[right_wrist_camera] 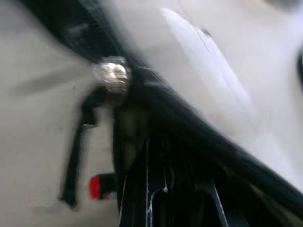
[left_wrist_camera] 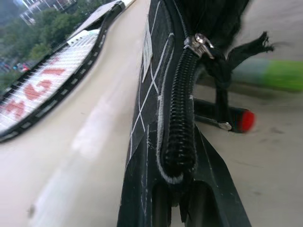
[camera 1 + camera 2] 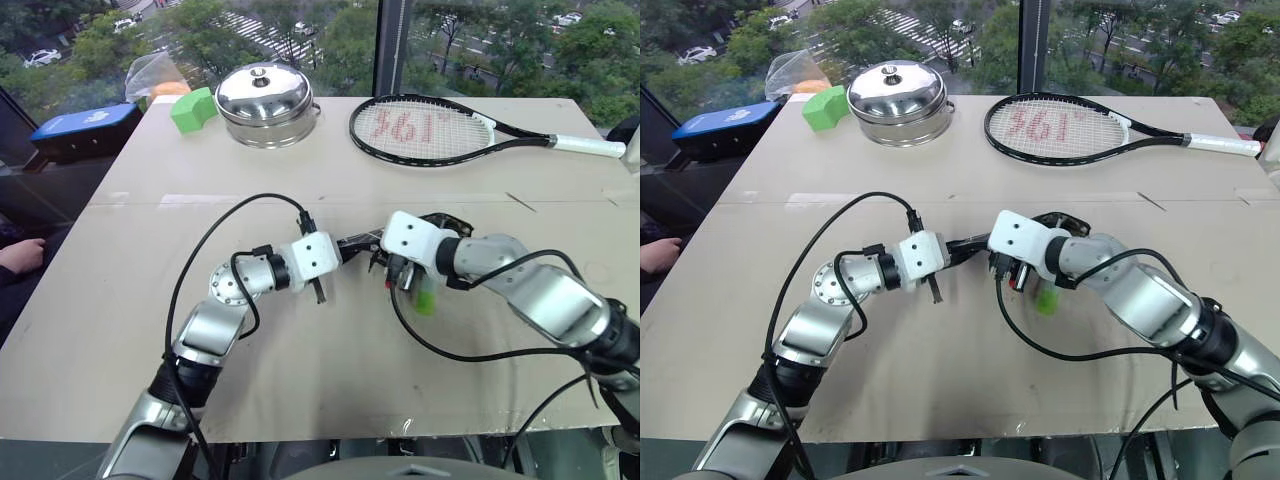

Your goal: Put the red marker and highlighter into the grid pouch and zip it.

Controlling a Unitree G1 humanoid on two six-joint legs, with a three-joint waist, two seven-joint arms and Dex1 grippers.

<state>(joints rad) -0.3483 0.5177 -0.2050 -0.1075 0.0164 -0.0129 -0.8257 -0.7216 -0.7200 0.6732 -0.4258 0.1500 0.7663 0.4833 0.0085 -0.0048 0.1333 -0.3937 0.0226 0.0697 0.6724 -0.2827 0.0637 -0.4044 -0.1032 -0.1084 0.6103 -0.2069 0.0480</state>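
Grippers meet at mid-frame on the table (image 3: 120,330): left gripper (image 3: 345,247) is clamped on the grid pouch (image 2: 156,80) end; right gripper (image 3: 392,268) is closed at the pouch's other end. Just right of it lies the green highlighter (image 3: 427,298), with the red marker (image 2: 236,120) beside it.

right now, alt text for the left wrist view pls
The grid pouch stands on edge in the shut left fingers, its zipper running away from the camera. Beyond it on the table lie the red marker and the highlighter.
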